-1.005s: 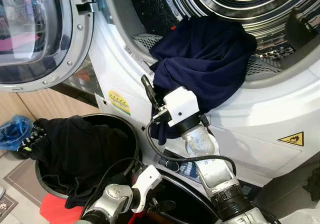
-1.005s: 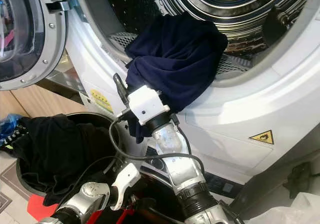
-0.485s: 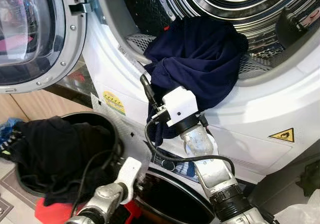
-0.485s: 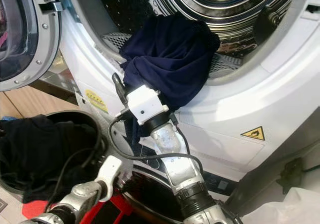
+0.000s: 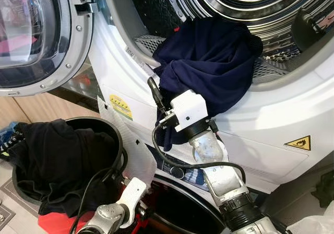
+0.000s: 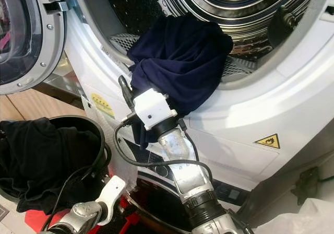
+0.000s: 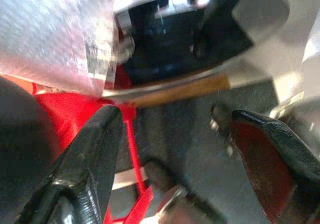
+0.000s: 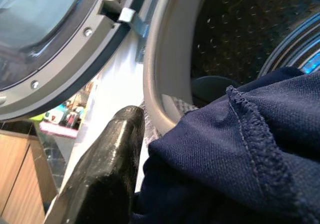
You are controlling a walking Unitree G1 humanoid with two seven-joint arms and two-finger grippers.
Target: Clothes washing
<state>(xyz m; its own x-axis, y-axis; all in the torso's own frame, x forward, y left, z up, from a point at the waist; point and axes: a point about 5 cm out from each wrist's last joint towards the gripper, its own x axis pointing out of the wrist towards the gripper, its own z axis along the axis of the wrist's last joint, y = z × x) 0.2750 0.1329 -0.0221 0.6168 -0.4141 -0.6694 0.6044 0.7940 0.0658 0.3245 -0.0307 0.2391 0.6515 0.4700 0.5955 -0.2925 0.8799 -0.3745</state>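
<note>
A navy garment (image 5: pixel 209 67) lies draped over the front lip of the washer drum (image 5: pixel 250 4), with one end hanging down the white front panel. My right gripper (image 5: pixel 159 92) is at that hanging end, open at the cloth. In the right wrist view one black finger (image 8: pixel 112 154) presses against the navy garment (image 8: pixel 230 159), and the cloth hides the other finger. My left gripper (image 7: pixel 172 116) hangs low in front of the machine, open with nothing between its fingers. A black round basket (image 5: pixel 118 140) at the lower left holds dark clothes (image 5: pixel 57 155).
The washer's round door (image 5: pixel 36 35) stands swung open at the upper left. Below the drum is a second dark round opening (image 5: pixel 177 210). Something red (image 5: pixel 57 223) lies under the basket. A pale plastic bag (image 5: pixel 318 224) sits at the lower right.
The camera has shifted a little. My left arm has dropped lower and drawn back toward the bottom edge. The right gripper stays at the navy garment.
</note>
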